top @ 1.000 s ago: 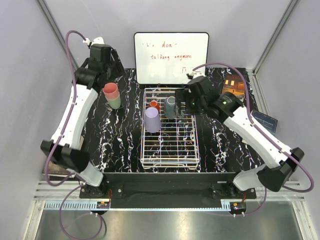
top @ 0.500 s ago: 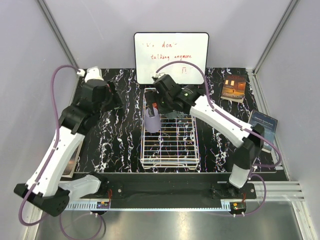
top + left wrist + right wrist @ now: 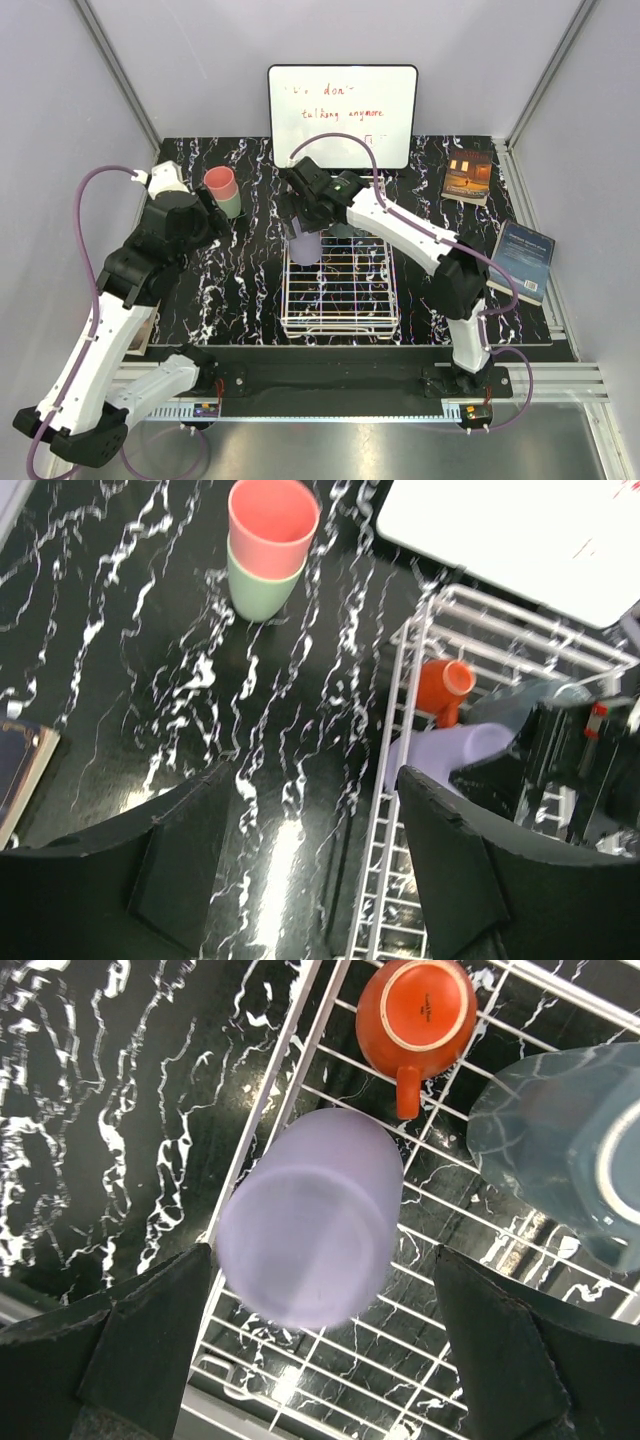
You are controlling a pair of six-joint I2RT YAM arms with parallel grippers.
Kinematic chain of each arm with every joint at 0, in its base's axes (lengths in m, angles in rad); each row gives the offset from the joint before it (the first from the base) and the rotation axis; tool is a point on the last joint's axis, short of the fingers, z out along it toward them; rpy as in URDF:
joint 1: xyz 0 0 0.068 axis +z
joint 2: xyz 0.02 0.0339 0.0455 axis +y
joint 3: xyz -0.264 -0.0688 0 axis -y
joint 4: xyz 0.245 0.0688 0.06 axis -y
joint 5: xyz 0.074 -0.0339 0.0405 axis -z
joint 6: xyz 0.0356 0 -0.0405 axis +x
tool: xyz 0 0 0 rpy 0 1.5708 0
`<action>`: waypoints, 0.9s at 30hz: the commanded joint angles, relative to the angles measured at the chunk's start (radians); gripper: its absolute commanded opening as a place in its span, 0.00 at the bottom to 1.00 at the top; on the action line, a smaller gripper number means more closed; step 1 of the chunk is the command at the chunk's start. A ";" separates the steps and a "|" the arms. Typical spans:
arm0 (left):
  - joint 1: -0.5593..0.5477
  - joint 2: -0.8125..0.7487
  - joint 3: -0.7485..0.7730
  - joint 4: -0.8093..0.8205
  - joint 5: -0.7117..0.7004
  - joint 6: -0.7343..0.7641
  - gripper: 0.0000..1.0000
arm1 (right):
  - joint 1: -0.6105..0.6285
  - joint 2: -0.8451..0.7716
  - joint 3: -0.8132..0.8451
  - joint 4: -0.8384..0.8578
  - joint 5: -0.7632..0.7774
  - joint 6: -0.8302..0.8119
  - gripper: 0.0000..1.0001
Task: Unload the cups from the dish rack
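Overhead, my right gripper [image 3: 299, 220] hangs over the far left corner of the dish rack [image 3: 340, 300], directly above the lavender cup [image 3: 304, 246].

On the left wrist camera, my left gripper [image 3: 310, 780] is spread wide and holds nothing above the marbled table [image 3: 150, 660]. Beyond it the pink cup [image 3: 273, 520] sits mouth-up, nested in the pale green cup [image 3: 262, 592], outside the rack.

On the right wrist camera, the lavender cup stands inverted with its long axis near vertical and its smooth matte base facing me. It sits against the rack's left rail, between wide-open fingers [image 3: 150, 1340] that stand clear of it. The orange-red cup [image 3: 418, 1010], base-up, and the grey mug [image 3: 560, 1150] sit just beside it.
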 commanded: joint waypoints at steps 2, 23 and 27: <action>-0.006 -0.020 -0.036 0.012 -0.008 -0.025 0.71 | 0.005 0.063 0.062 0.020 -0.006 -0.022 1.00; -0.006 0.020 -0.062 0.058 0.053 -0.038 0.71 | 0.003 -0.260 -0.016 0.046 0.065 -0.010 0.00; -0.004 0.040 -0.078 0.125 0.130 -0.052 0.70 | -0.030 -0.429 -0.129 0.138 0.045 0.033 0.00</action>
